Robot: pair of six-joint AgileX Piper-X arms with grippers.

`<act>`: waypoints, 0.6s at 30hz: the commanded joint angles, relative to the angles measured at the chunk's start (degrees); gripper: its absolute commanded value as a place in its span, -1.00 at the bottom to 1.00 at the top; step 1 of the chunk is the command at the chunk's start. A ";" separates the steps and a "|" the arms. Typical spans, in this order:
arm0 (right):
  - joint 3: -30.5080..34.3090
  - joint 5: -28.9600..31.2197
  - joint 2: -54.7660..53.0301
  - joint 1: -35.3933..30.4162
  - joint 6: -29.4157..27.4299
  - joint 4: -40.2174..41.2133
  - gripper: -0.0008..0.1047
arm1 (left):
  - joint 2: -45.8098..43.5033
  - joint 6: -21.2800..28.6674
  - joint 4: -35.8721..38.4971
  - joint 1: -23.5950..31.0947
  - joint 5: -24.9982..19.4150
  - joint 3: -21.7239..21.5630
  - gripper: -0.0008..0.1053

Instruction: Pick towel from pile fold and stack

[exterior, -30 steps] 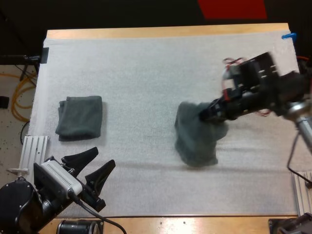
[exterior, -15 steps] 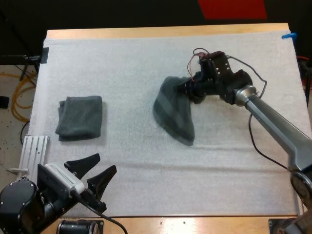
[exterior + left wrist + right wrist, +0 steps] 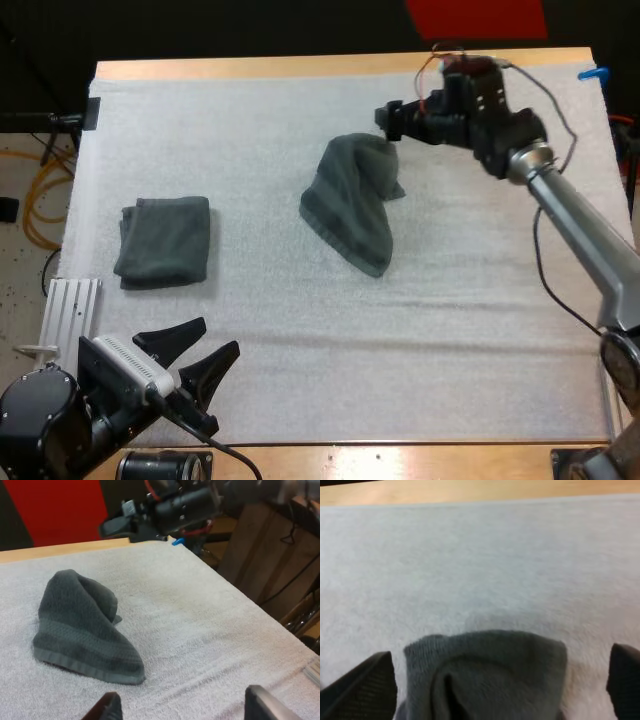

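Note:
A crumpled dark grey-green towel (image 3: 350, 203) lies slumped on the white mat (image 3: 260, 130) a little right of centre. My right gripper (image 3: 386, 120) hovers just above the towel's far end, fingers spread and clear of the cloth. In the right wrist view the towel's hump (image 3: 485, 675) sits between the two fingers without touching them, and the right gripper (image 3: 500, 655) is open. A folded towel (image 3: 164, 240) rests flat at the left of the mat. My left gripper (image 3: 197, 358) stands open near the front edge; from it, the crumpled towel (image 3: 80, 630) lies ahead, with the right gripper (image 3: 120, 524) beyond it.
The mat's far wooden edge (image 3: 300, 66) runs close behind the right gripper. A ribbed metal bracket (image 3: 70, 305) sits at the table's left front, beside my left arm. Bare mat stretches between the two towels and along the front.
The right arm swung the hanging towel left and toward the far side, then opened its fingers; the towel now lies loose on the mat. The left arm has barely moved.

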 commanded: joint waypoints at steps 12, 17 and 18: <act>-0.65 -1.35 -13.50 3.61 -5.09 26.48 0.43 | -0.03 -0.55 1.63 0.12 0.14 -0.25 -0.02; 3.64 -1.39 -17.06 4.98 -4.83 28.49 0.36 | -0.03 -0.32 5.97 0.12 -5.18 -0.25 -0.02; 5.69 -1.39 -17.80 5.09 -4.84 28.37 0.37 | -0.03 -0.05 6.95 0.12 -6.42 -0.25 -0.02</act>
